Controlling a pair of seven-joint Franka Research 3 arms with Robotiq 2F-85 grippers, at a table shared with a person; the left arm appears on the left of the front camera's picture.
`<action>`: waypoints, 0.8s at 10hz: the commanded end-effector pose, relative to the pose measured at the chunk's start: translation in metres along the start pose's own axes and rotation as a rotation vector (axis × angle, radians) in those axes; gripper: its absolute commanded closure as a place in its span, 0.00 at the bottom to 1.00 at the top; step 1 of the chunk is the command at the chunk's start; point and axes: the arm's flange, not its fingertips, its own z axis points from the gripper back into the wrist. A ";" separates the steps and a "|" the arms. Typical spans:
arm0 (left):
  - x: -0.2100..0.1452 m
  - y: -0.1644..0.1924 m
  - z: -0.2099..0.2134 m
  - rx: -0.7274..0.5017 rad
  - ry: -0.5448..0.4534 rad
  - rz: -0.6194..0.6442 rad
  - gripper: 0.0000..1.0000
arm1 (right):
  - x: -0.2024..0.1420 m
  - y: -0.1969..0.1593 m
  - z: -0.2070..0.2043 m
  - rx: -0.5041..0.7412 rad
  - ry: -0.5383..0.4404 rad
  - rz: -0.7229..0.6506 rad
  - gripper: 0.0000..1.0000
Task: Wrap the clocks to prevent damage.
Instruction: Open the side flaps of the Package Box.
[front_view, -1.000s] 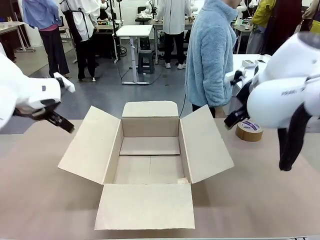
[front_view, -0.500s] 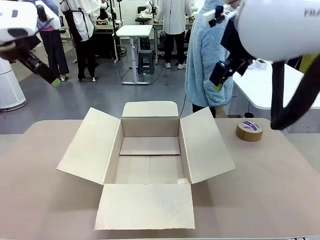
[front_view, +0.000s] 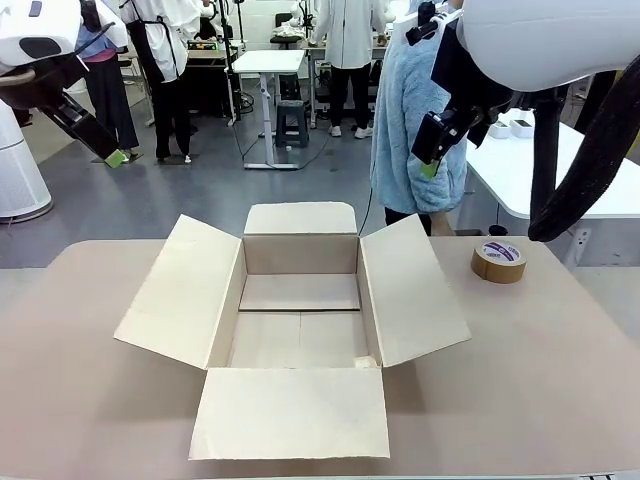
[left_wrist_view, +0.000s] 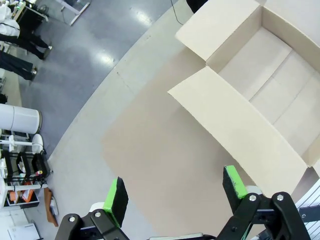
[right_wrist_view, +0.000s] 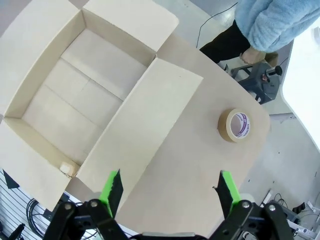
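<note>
The clocks are out of view. My left gripper (front_view: 108, 152) hangs high above the table's left end, open with nothing between its green pads (left_wrist_view: 116, 199); in the left wrist view it (left_wrist_view: 175, 187) looks down on bare table beside the box. High over the right side, my right gripper (front_view: 432, 150) stands open and empty as well. Its wrist view has it (right_wrist_view: 167, 187) above the box's right flap and the table.
An open, empty brown cardboard box (front_view: 300, 255) sits mid-table, its flaps spread out (left_wrist_view: 235, 120) (right_wrist_view: 145, 115). A brown tape roll (front_view: 498, 261) (right_wrist_view: 236, 125) lies at the table's far right. A person in a light blue fleece (front_view: 415, 110) stands at the far edge.
Both arms have risen from lower over the tabletop to high above it. In the last half second the right gripper rose slightly. Both stay open.
</note>
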 end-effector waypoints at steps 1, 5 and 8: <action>0.001 0.000 0.000 -0.001 0.002 -0.001 0.00 | 0.001 0.000 -0.003 0.003 0.006 0.001 0.00; -0.007 0.060 -0.004 -0.520 -0.304 -0.147 0.00 | -0.030 -0.085 0.004 0.411 -0.409 0.158 0.00; -0.039 0.092 -0.024 -0.649 -0.532 -0.166 0.00 | -0.071 -0.131 -0.021 0.598 -0.587 0.138 0.00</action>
